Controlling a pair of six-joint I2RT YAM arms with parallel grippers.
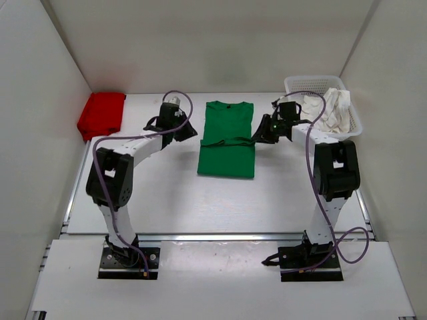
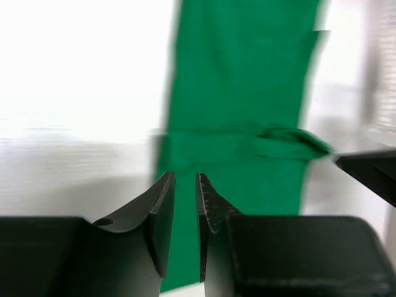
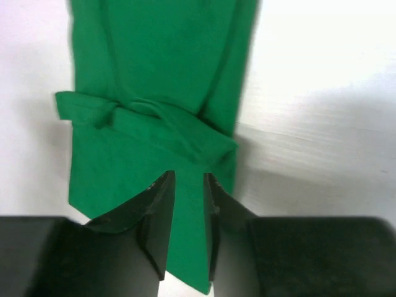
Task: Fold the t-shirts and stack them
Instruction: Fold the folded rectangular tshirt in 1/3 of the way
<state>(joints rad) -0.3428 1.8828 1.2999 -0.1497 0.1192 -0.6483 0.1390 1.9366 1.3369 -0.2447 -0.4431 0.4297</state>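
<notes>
The green t-shirt [image 1: 227, 140] lies flat mid-frame, its bottom hem folded up to its middle. The red t-shirt [image 1: 101, 115] sits folded at upper left. The white t-shirt [image 1: 328, 110] lies crumpled in the basket [image 1: 291, 83] at upper right.

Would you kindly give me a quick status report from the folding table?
Left hand and right hand slightly open, empty. Green t-shirt flat between them, sides folded in. Nothing in the way.

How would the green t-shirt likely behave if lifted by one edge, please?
Probably floppy: the green t-shirt lies flat with a soft creased band folded across it. Likely light, being thin cloth; its folds would probably fall open.
</notes>
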